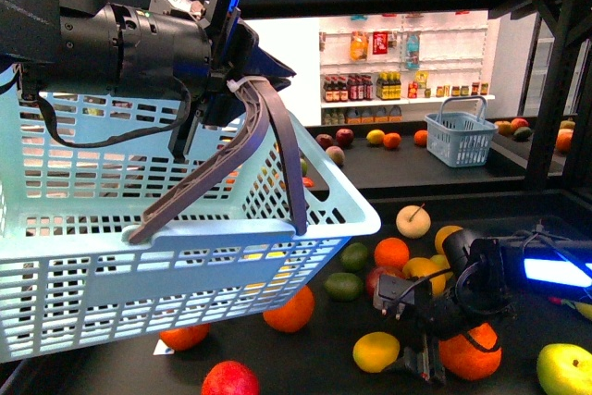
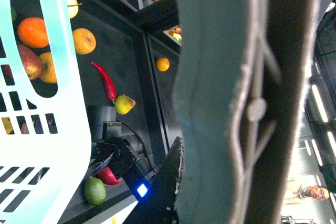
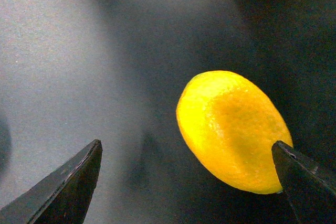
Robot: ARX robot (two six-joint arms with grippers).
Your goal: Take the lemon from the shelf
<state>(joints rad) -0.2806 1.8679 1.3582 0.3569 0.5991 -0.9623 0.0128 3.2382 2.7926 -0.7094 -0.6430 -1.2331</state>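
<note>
**Right end effector open over the lemon; left arm carrying basket**

One lemon (image 1: 376, 351) lay on the dark counter (image 1: 314, 363) of the black shelf (image 1: 555, 71). No second lemon could be made out for certain.

The right end effector (image 1: 418, 358) sat just beside the lemon. In the right wrist view the right end effector (image 3: 186, 145) was spread wide. Its two dark fingertips (image 3: 63, 187) stood either side of the lemon (image 3: 231, 129), one at the fruit's edge and the other well apart from it. Nothing was gripped.

Fruit counted around the lemon:
- Oranges: one orange (image 1: 470, 353) just beside it, and three more plainly orange ones farther off.
- Green fruits (image 1: 343, 286): two, near it.
- Red apple (image 1: 229, 379): one, well apart.

There were two baskets. The light-blue basket (image 1: 139, 228) hung above and well apart from the lemon. The small blue basket (image 1: 460, 136) stood far beyond the lemon on the rear deck.

The left end effector (image 1: 229, 80) was clamped on the light-blue basket's two grey handles (image 1: 268, 136).
</note>
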